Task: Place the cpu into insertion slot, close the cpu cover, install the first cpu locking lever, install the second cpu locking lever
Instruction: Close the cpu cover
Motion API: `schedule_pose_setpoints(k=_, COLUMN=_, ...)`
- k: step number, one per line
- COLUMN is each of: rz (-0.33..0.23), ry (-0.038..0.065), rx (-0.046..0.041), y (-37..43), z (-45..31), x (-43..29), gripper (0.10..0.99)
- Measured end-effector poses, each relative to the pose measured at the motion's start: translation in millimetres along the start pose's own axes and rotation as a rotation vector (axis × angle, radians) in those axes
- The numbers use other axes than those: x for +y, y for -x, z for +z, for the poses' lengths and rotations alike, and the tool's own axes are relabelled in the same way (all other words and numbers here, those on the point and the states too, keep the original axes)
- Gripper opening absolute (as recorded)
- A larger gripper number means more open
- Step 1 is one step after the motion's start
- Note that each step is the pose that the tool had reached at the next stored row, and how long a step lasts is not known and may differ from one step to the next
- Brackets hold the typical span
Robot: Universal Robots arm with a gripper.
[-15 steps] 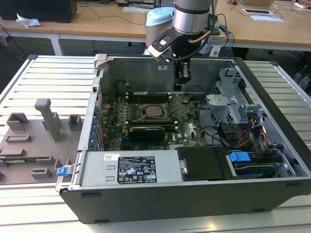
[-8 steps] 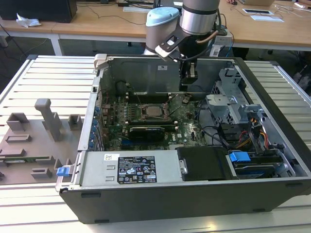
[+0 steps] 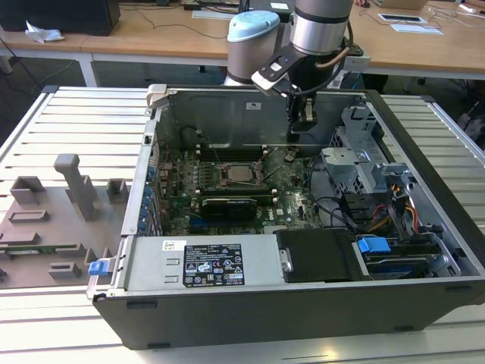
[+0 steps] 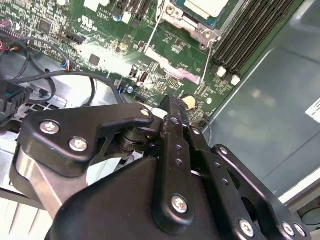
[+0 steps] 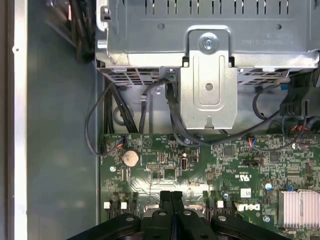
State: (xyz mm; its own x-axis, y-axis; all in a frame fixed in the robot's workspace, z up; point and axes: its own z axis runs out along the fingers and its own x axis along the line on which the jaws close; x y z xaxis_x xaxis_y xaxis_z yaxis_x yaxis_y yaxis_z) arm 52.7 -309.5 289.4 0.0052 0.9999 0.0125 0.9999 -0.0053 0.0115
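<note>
The cpu [image 3: 244,174] lies flat in the insertion slot [image 3: 227,174] on the green board, its pale top showing. A silver frame, the cpu cover [image 4: 189,22], sits around the chip [image 4: 207,6]. Two thin metal lever rods [image 4: 155,30] run beside the socket; I cannot tell whether they are latched. My gripper [image 3: 306,130] hangs above the board, to the exterior view's right of the socket and apart from it. It is shut with nothing between its black fingers [image 5: 171,196], which meet tip to tip [image 4: 175,105].
A silver drive cage [image 3: 356,163] [image 5: 209,75] with black cables [image 4: 50,80] stands right beside the gripper. Black memory slots [image 4: 245,35] flank the socket. The power supply [image 3: 204,262] fills the case front. Grey fixtures [image 3: 53,220] stand at the exterior view's left.
</note>
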Motion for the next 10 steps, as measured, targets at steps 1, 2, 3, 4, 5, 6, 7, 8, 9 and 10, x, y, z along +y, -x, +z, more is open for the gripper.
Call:
schedule_pose_setpoints(k=1, rz=0.000, ry=0.000, rx=0.0000, y=0.0, z=0.1, x=0.7, gripper=0.106)
schedule_pose_setpoints(k=2, rz=0.000, ry=0.000, rx=0.0001, y=0.0, z=0.3, x=2.4, gripper=0.106)
schedule_pose_setpoints(k=3, rz=0.000, ry=0.000, rx=0.0000, y=0.0, z=0.5, x=3.4, gripper=0.106)
schedule_pose_setpoints(k=4, rz=0.000, ry=-0.001, rx=-0.0001, y=0.0, z=1.0, x=4.0, gripper=0.106)
schedule_pose_setpoints(k=5, rz=0.000, ry=-0.001, rx=-0.0001, y=0.0, z=2.3, x=4.6, gripper=0.106)
schedule_pose_setpoints(k=6, rz=0.000, ry=-0.002, rx=-0.0001, y=0.0, z=4.5, x=4.8, gripper=0.106)
schedule_pose_setpoints(k=7, rz=0.000, ry=-0.002, rx=-0.0001, y=0.1, z=8.3, x=4.9, gripper=0.106)
schedule_pose_setpoints(k=8, rz=0.000, ry=-0.003, rx=-0.0001, y=0.1, z=12.2, x=4.9, gripper=0.106)
schedule_pose_setpoints(k=9, rz=0.000, ry=-0.003, rx=0.0001, y=0.2, z=15.2, x=4.8, gripper=0.106)
schedule_pose_setpoints(k=10, rz=0.000, ry=-0.004, rx=0.0000, y=0.2, z=17.2, x=4.8, gripper=0.106)
